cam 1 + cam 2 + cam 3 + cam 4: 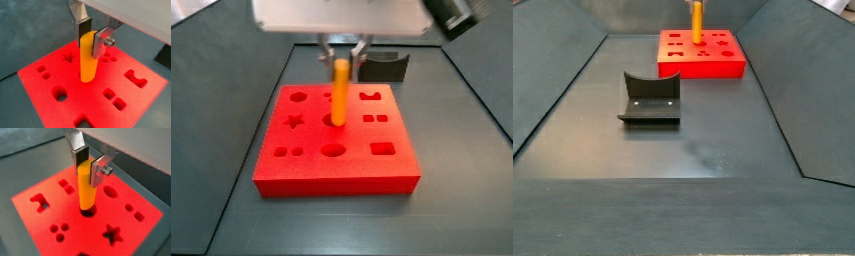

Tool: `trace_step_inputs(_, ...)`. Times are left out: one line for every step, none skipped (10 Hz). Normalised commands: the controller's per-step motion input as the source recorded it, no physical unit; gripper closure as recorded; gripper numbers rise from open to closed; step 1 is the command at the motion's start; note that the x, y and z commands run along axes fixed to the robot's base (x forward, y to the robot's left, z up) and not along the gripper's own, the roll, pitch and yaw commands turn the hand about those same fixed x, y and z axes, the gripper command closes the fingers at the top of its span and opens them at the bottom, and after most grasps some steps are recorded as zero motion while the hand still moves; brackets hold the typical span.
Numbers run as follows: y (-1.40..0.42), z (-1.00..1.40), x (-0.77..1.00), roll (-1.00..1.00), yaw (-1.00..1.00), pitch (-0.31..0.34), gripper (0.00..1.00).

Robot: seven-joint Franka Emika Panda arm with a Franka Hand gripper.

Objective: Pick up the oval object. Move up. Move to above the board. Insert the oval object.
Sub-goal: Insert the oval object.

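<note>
Holding the oval object upright by its upper end, the gripper hangs over the middle of the board, its two silver fingers closed on the orange-yellow peg. In both wrist views the peg's lower end sits at a recess near the board's centre; in a side view the peg stands upright at upper centre of the frame, its tip meeting the red surface among the shaped cut-outs. Whether the tip has entered the recess or only rests at its mouth cannot be told.

Judging from this, the insertion step is in hand: pick-up, lift and travel look finished. The next move likely calls for a straight downward push with the peg kept vertical and its oval turned to match the hole, then a release.

A dark fixture stands on the grey floor, well apart from the board, at centre left of a side view.

No brand, label or writing is readable anywhere.
</note>
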Motion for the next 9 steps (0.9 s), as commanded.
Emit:
trace_step_inputs(0.00, 0.00, -0.19, 0.00, 0.02, -0.047, 1.00)
trace_step_inputs(0.00, 0.00, 0.00, 0.00, 0.00, -0.011, 1.00)
trace_step_inputs(0.00, 0.00, 0.12, 0.00, 0.01, 0.000, 1.00)
trace_step_inputs(0.00, 0.00, 0.30, 0.01, 0.00, 0.000, 1.00)
trace_step_inputs(0.00, 0.00, 0.40, 0.03, 0.00, 0.060, 1.00)
trace_step_inputs(0.01, 0.00, 0.26, 0.03, 0.00, 0.076, 1.00)
trace_step_inputs(0.11, 0.00, 0.01, 0.01, 0.00, 0.029, 1.00)
trace_step_inputs(0.13, 0.00, -0.07, 0.00, 0.00, 0.000, 1.00)
trace_step_inputs(0.07, 0.00, -0.19, 0.00, 0.00, 0.000, 1.00)
